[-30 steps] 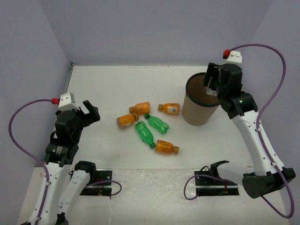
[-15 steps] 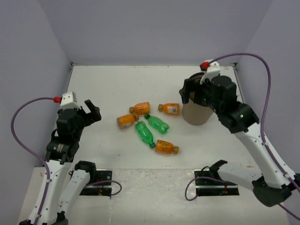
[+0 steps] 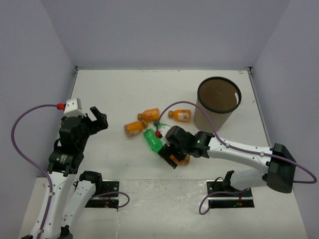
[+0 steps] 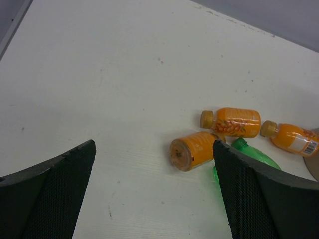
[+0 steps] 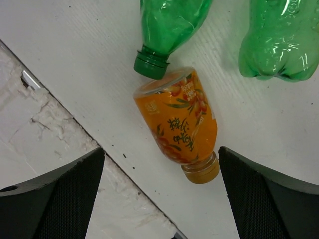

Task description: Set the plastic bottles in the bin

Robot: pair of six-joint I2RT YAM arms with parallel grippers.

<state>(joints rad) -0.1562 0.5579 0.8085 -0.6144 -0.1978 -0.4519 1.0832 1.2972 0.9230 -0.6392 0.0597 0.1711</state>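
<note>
Right fingers [image 5: 55, 194] open wide, empty, over orange bottle [image 5: 179, 119] lying on desk [image 3: 114, 89], near-left of bin [image 3: 218, 115]. Left fingers [image 4: 50, 199] open, empty, well left of bin. Two green bottles [image 5: 172, 25] and three other orange bottles [image 3: 149, 115] lie left of bin.

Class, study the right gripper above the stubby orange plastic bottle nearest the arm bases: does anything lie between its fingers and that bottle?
Nothing visible does. The right gripper hangs open over the stubby orange plastic bottle, one finger on either side. A ribbed green plastic bottle appears to touch the orange one's base end with its cap, beyond the fingers.
</note>
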